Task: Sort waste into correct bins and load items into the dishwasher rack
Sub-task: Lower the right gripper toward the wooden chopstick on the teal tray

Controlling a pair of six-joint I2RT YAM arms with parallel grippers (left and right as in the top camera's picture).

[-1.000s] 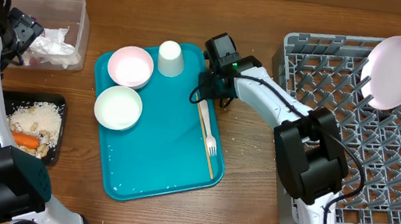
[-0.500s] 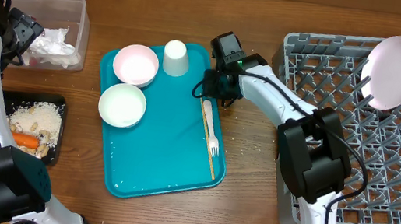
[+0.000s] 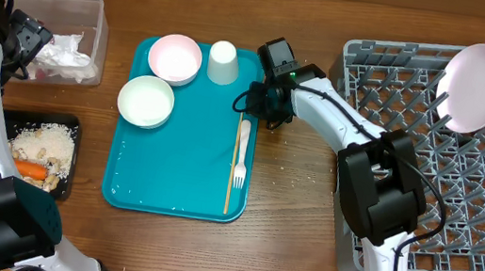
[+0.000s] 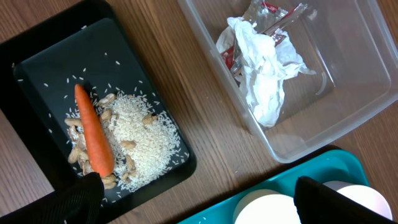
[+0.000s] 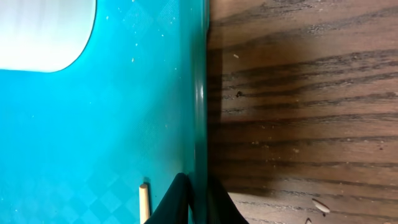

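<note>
The right claw [image 5: 195,200] is clenched on the right-hand rim of the teal tray [image 3: 171,168], near its far corner, one black finger [image 5: 176,199] on the tray's inner side and the other on the table [image 3: 289,242] side; the left claw [image 4: 199,202] is spread wide and grips nothing, hanging over the table between the two bins; the only print is on the red-and-white wrapper [image 4: 273,14], too small to read; the wrapper lies with the crumpled napkins [image 4: 264,71] in the clear tub [image 3: 91,10], and the carrot [image 4: 93,132] lies on the pale crumbs [image 4: 142,134] in the black tray [image 4: 121,65]; the pink plate [image 3: 478,85] stands on edge among the pegs at the far corner of the grey rack [image 3: 460,209]; on the teal tray a pinkish bowl [image 3: 174,58], a white bowl [image 3: 145,101] and an upturned cup [image 3: 222,61] sit at the far end, while the fork [image 3: 242,147] and a thin tan stick [image 3: 228,195] lie along the right side; a second ago the teal tray lay skewed, its near end swung to the right; now it lies square to the table edge, its load carried along, and the right claw has closed on the rim; the plate, the bins and the left arm are as before.
</note>
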